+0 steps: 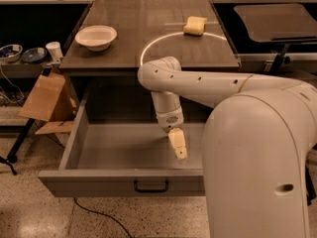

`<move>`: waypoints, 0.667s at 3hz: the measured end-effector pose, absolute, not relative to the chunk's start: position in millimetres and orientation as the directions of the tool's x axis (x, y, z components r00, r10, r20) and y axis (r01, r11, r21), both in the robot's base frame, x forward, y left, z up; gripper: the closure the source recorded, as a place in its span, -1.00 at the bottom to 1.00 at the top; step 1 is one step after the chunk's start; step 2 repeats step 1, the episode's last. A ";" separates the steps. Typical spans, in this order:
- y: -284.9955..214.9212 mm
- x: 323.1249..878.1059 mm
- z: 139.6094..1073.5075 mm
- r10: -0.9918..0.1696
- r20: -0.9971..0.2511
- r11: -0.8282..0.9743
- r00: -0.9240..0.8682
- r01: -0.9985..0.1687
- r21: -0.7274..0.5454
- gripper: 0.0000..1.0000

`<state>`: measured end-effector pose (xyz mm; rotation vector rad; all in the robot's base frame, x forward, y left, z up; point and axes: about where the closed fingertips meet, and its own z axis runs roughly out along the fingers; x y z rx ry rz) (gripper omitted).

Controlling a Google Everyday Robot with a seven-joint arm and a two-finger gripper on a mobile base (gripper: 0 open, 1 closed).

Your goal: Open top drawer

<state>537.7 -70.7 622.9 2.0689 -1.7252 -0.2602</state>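
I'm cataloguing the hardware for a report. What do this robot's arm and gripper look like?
The arm is a smooth, glossy white shell of rounded tubular links, with small dark dots along it and a thin seam ring. A greyish patch marks the wrist. The gripper, hanging inside the top drawer, is pale yellow and tapered. No cables show on it.

Arm bent at elbow — hand hanging low, tilted right.
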 end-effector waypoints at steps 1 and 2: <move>-70.7 537.7 622.9 -0.970 0.129 -0.132 0.208 -0.889 0.439 -1.00; -70.7 537.7 622.9 -0.970 0.129 -0.132 0.208 -0.889 0.439 -1.00</move>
